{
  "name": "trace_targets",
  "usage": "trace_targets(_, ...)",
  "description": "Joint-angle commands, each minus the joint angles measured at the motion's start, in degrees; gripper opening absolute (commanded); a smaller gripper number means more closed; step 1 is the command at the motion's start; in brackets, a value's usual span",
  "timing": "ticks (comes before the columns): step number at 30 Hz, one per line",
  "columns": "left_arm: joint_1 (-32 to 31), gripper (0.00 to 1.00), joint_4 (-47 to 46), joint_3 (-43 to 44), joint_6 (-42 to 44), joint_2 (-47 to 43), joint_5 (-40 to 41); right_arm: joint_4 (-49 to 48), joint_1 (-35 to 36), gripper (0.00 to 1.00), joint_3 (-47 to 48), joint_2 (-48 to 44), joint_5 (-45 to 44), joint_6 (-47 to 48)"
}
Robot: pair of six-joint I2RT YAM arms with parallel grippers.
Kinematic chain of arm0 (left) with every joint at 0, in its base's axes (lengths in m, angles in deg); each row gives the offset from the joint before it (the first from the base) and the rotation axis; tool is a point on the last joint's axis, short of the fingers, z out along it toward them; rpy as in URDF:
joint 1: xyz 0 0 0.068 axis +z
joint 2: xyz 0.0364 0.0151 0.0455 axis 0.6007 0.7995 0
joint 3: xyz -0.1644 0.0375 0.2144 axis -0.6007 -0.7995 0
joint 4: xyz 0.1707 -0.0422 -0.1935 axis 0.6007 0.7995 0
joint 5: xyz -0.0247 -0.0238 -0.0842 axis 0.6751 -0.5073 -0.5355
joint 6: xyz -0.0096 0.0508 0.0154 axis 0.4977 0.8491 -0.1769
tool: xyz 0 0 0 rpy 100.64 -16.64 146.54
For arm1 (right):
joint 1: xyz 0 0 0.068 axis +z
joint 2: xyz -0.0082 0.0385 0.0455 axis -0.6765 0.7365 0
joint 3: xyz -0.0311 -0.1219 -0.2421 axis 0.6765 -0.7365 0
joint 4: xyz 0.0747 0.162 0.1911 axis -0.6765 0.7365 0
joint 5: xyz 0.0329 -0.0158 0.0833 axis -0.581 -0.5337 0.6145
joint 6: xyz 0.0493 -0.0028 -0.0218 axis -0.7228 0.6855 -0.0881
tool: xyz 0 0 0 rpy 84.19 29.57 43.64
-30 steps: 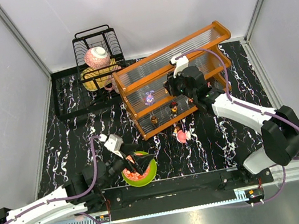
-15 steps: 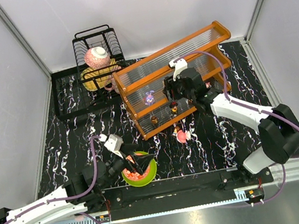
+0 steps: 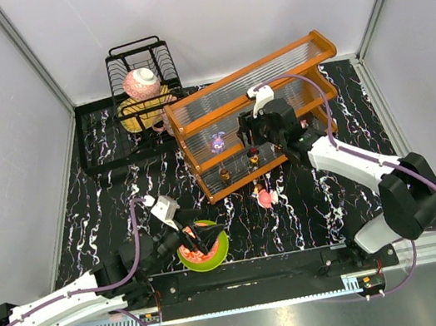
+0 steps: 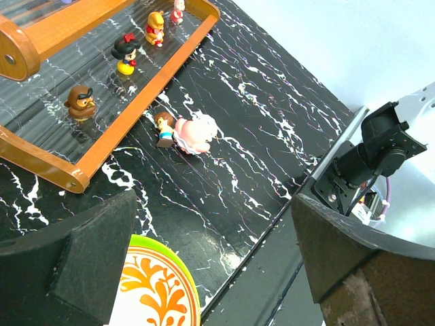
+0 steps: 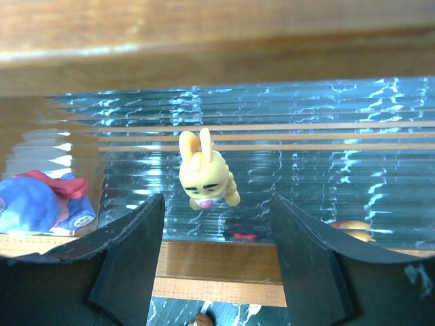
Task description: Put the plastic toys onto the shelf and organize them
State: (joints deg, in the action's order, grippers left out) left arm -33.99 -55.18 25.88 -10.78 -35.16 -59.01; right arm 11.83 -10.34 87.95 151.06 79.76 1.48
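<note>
The shelf [image 3: 269, 69] has an orange frame and clear ribbed panels. My right gripper [image 3: 252, 142] is open at its middle tier. In the right wrist view a yellow bunny toy [image 5: 205, 174] stands on the ribbed panel beyond my open right gripper [image 5: 217, 258], and a purple-blue toy [image 5: 30, 204] lies at left. My left gripper [image 3: 195, 236] is open and empty over the bowl. Its view shows a brown toy [image 4: 80, 102], a black-haired figure [image 4: 126, 54] and a yellow-orange one [image 4: 155, 27] on the lower tier. A pink-and-white round toy [image 4: 196, 131] lies on the table.
A green-rimmed patterned bowl [image 3: 217, 256] sits near the front edge under the left gripper. A black wire dish rack [image 3: 142, 66] holding round crockery stands at the back left on a black tray [image 3: 100, 141]. Grey walls close in both sides.
My right gripper has shifted slightly left and closer along the shelf's middle tier. The left arm has hardly moved.
</note>
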Motion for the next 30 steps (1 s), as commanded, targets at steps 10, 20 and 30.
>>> trace_targets(10,0.3,0.99,-2.7,0.2,0.2,-0.5,-0.4,4.3,-0.3,0.75,-1.5,-11.2,0.7,0.1)
trace_targets(20,0.3,0.99,-2.4,-0.1,-1.8,-0.3,2.0,12.8,-0.3,0.76,-11.3,-26.6,1.8,-12.1)
trace_targets(30,0.3,0.99,-4.8,-0.1,-3.3,2.5,3.3,22.2,3.6,0.7,-25.1,-35.8,1.9,-30.3)
